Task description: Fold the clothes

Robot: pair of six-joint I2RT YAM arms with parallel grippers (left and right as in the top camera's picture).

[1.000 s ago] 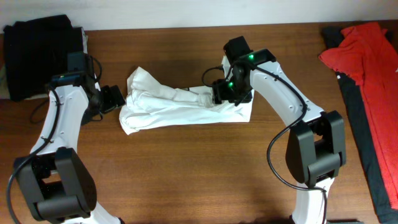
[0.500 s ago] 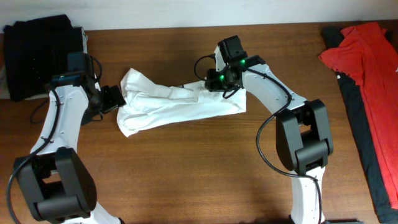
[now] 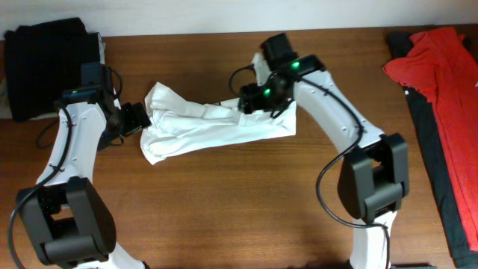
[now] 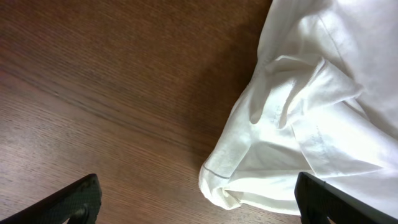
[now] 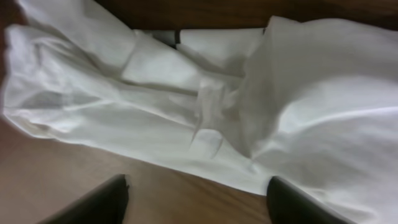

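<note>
As two arms point(image 3: 72, 138) point(image 3: 334, 112) hover, one T-shirt point(image 3: 216, 131) lies bunched.

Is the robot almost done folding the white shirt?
Not nearly. Done: the white T-shirt lies in a long wrinkled strip, not a neat fold. In hand: nothing; the left gripper waits open by its left end, the right gripper hangs open over the right part. Left: all the tidy folding.

A robotics lab. A left arm point(image 3: 73, 134) and a right arm point(image 3: 336, 112) stand at a wooden desk point(image 3: 224, 202). Black clothes point(image 3: 45, 67) and a red garment point(image 3: 441, 82) lie at its ends.
</note>
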